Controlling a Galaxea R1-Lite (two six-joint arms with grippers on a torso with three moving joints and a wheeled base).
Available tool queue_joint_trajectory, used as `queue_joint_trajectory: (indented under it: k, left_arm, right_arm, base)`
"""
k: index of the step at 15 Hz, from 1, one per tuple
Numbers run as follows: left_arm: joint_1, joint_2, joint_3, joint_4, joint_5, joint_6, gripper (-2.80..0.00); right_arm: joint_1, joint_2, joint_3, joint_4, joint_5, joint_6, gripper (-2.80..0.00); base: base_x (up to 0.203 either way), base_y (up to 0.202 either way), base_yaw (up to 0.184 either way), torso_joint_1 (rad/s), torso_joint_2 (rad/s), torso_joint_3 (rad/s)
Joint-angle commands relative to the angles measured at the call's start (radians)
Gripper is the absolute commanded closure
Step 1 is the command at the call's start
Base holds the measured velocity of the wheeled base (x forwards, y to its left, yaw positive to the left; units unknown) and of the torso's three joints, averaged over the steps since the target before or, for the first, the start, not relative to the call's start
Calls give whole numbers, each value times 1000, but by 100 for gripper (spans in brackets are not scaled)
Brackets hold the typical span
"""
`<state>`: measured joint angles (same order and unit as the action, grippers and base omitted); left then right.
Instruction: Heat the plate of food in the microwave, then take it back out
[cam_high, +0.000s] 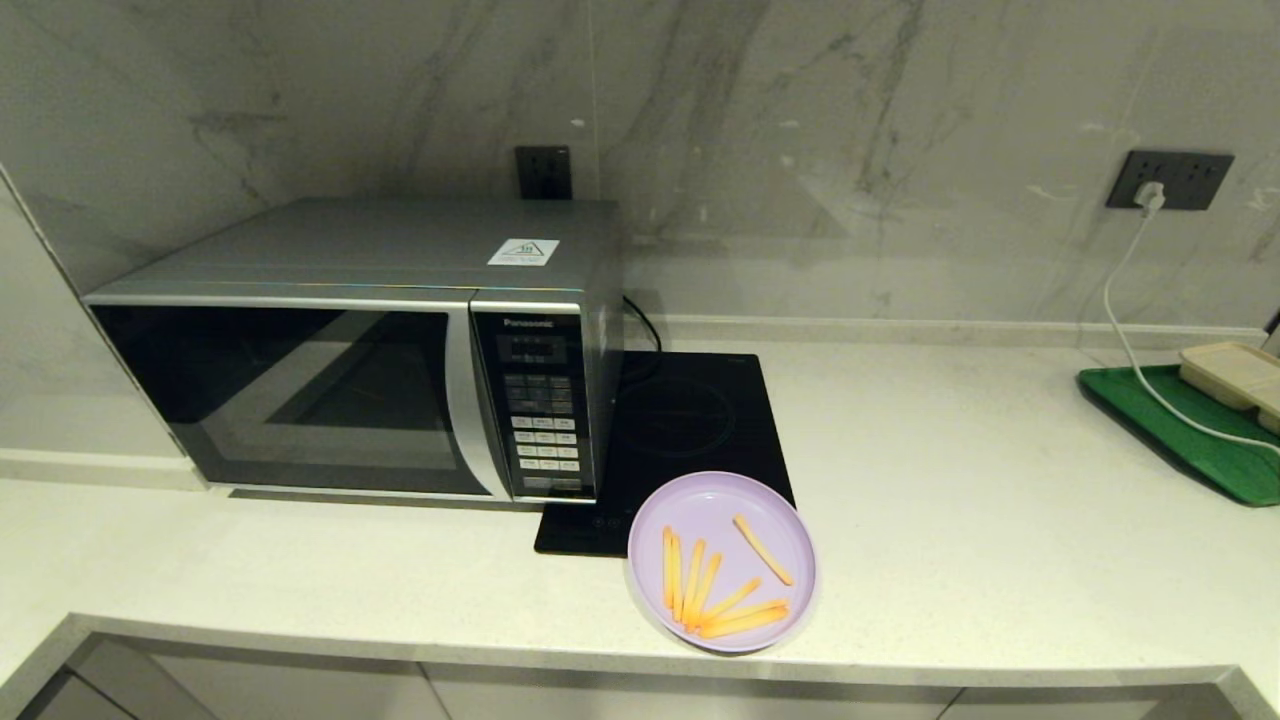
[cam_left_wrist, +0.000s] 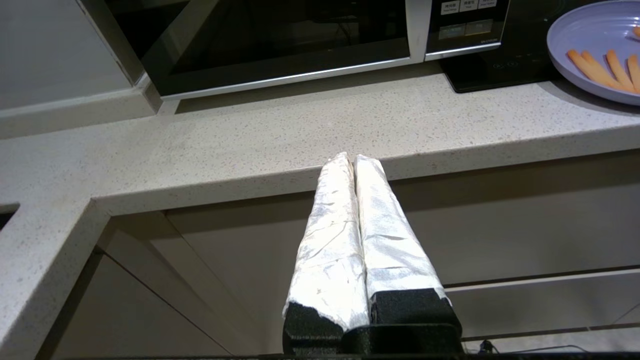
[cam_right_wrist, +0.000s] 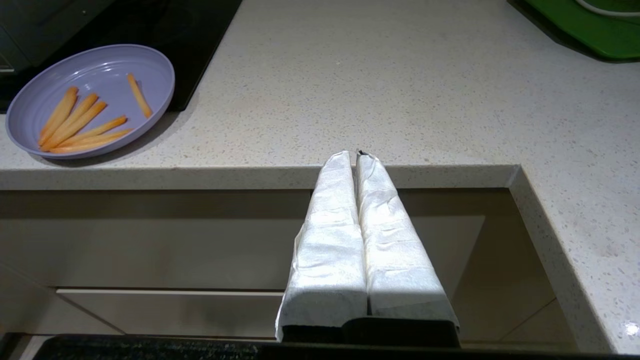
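Observation:
The lilac plate of food (cam_high: 722, 560) with several orange-yellow fries rests near the counter's front edge, partly over the black hob, and also shows as the plate (cam_left_wrist: 595, 45) and the plate (cam_right_wrist: 90, 100) in the wrist views. The silver microwave (cam_high: 360, 360) stands at the back left with its dark door closed. My left gripper (cam_left_wrist: 353, 158) hangs shut and empty just off the counter's front edge, below the microwave. My right gripper (cam_right_wrist: 353, 155) is shut and empty too, off the front edge to the right of the plate. Neither arm shows in the head view.
A flat black induction hob (cam_high: 690, 420) lies right of the microwave. At the far right sits a green tray (cam_high: 1190, 430) with a beige rectangular tray (cam_high: 1235, 375) on it, crossed by a white cable (cam_high: 1130, 330) from the wall socket. Cabinet fronts lie below the counter.

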<state>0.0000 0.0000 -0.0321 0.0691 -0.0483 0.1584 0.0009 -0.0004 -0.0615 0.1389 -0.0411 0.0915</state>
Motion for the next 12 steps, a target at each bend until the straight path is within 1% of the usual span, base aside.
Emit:
queue_joint_trajectory:
  k: [1,8,10,12]
  left_arm:
    - [0,2,0,-2,2,6,0]
    - [-1,0,6,-20,9,-16,0]
    - [-1,1,8,-20,10,-40,0]
    - [-2,0,8,-20,16,-77,0]
  right_arm:
    - [1,0,0,1,0,1,0]
    - [1,0,0,1,0,1,0]
    - [1,0,0,1,0,1,0]
    - [1,0,0,1,0,-1,0]
  base:
    - [0,0,0,0,0,0]
    - [0,0,0,0,0,0]
    - [0,0,0,0,0,0]
    - [0,0,0,0,0,0]
